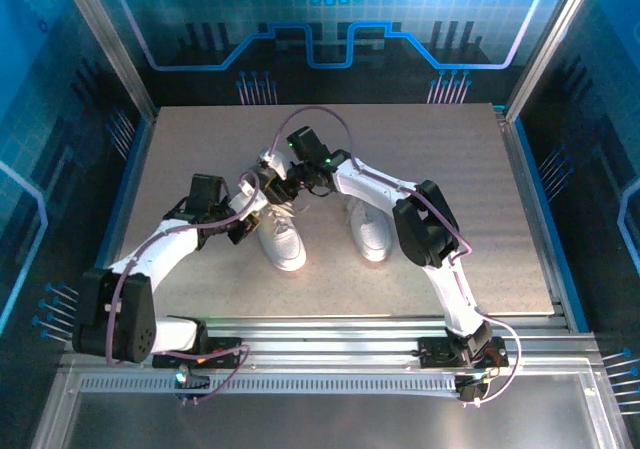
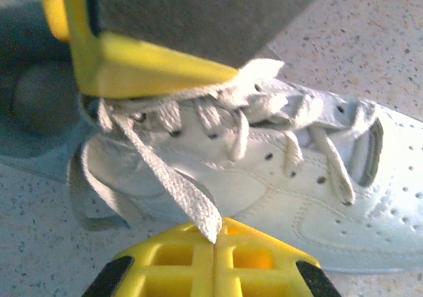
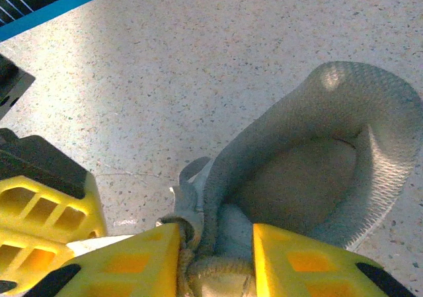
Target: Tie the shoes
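White leather, low-top, perforated at the toe: left sneaker (image 1: pixel 282 241) on the speckled beige tabletop (image 1: pixel 450 169), toe toward the arm bases, greyish mesh-lined opening (image 3: pixel 310 178) at its far end. Right sneaker (image 1: pixel 370 231) just beside it, on its right, parallel, toe the same way.

Both arms bent inward, meeting over the left sneaker's lacing.

Left gripper (image 2: pixel 215 241) low at that sneaker's side, yellow fingers pressed together, pinching the tip of a flat white lace (image 2: pixel 175 184). Lace taut on a slant from the sneaker's upper eyelets down to the pinch. Second strand (image 2: pixel 86 198) slack, looping down the same side of the sneaker onto the tabletop.

Right gripper (image 3: pixel 215 234) over the sneaker's tongue top, at the front edge of the opening, yellow fingers parted with bunched lace and tongue between them. Unclear whether squeezing that bunch or merely straddling it. Seen from the left wrist, one of its fingers (image 2: pixel 132 65) lying across the sneaker's topmost rows of lacing.
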You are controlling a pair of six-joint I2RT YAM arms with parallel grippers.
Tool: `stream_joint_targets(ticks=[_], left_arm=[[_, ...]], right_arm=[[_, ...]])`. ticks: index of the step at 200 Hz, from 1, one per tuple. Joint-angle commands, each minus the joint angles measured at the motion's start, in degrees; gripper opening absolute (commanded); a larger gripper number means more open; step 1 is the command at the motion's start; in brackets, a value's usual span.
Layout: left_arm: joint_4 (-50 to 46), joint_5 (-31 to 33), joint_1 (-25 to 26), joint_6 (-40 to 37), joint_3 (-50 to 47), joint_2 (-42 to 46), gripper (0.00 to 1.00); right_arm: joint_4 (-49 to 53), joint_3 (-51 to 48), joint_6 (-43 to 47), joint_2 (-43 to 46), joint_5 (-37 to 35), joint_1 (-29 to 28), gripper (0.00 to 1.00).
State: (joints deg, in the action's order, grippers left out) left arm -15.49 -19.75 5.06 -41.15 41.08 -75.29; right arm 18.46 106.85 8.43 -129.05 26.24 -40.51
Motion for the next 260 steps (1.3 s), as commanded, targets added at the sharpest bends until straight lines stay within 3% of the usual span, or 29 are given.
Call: stream_joint_targets(ticks=[1, 124, 188, 260], left_arm=[[-5.66, -0.42, 0.32, -2.51, -0.98, 2.7, 0.0], [-12.96, -0.08, 0.39, -4.83, -3.11, 8.11, 0.0], [-11.23, 1.03, 0.31, -4.03, -2.36, 8.72, 0.0], [-11.21, 1.38, -0.03, -4.22, -1.0, 7.96, 0.0]], right_arm=[[0.28, -2.02, -0.43, 1.51, -0.31, 1.01, 0.32], [-0.27, -2.89, -0.78, 1.88, 0.68, 1.39, 0.28], [-1.2, -3.77, -1.02, 3.26, 1.79, 1.9, 0.29], [-4.15, -6.59, -3.95, 7.43, 4.43, 3.99, 0.36]])
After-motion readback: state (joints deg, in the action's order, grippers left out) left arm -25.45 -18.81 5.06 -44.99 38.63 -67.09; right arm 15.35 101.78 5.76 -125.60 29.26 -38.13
